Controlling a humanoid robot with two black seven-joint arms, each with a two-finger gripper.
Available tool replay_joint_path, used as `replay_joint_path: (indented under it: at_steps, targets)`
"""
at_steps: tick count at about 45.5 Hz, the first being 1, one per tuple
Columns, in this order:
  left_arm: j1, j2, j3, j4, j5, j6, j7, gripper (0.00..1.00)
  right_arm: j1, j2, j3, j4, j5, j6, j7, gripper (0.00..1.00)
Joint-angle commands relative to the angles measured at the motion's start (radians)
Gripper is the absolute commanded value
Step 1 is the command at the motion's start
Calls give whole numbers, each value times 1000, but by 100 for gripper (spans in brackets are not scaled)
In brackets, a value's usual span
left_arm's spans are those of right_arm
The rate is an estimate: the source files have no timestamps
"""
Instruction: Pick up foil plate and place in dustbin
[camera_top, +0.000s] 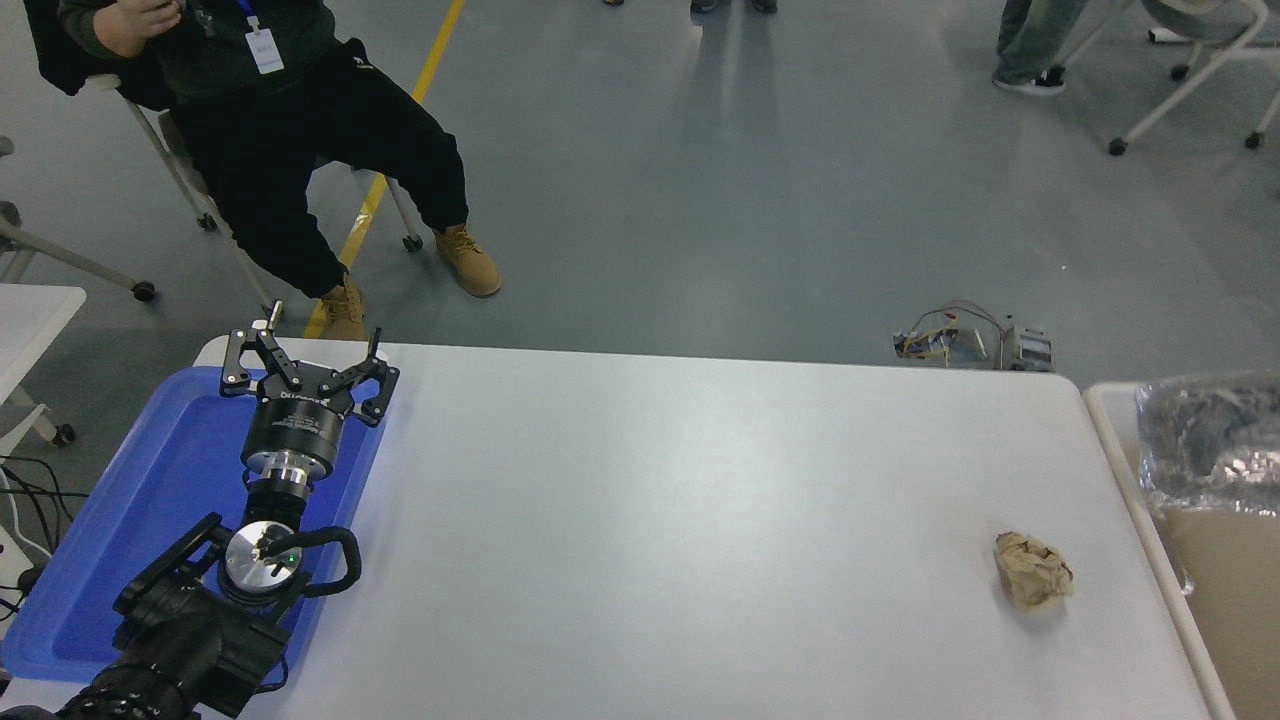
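The foil plate hangs above the dustbin at the right edge of the view, over the bin's far end, its crinkled silver surface hiding part of the off-white rim. The plate is cut off by the picture's right edge, so its full outline cannot be made out. The right gripper still holds it, but the right arm and its gripper are out of view, and nothing visible has hold of the plate.

The dustbin stands just beside the right end of the white table. Only its left rim and part of its tan interior show; below the plate the interior looks bare, apart from a small clear or glossy scrap against the left wall that is too indistinct to identify.

On the table, near the right end and well apart from the plate, lies a crumpled brown paper ball.

At the far left, a flat blue tray rests on the table's left end. The left gripper hangs over the tray's far right corner, its fingers spread wide and holding nothing. The arm runs back to the lower left corner.

Beyond the table, a seated person is at the upper left, face out of frame. A small bundle of wires and electronics lies on the floor behind the table's far right corner.
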Motion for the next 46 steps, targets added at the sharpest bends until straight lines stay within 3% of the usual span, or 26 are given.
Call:
replay_joint_path:
  at_steps: [1,8,46]
  targets:
    - [0,0,-1,0,0,0,0,100,-89,23,79,-32,11,-92,-42,0]
    - [0,0,-1,0,0,0,0,100,-135,43,109,-50,11,-139,-60,0]
    - [0,0,-1,0,0,0,0,100,-206,58,174,-67,14,-172,-60,0]
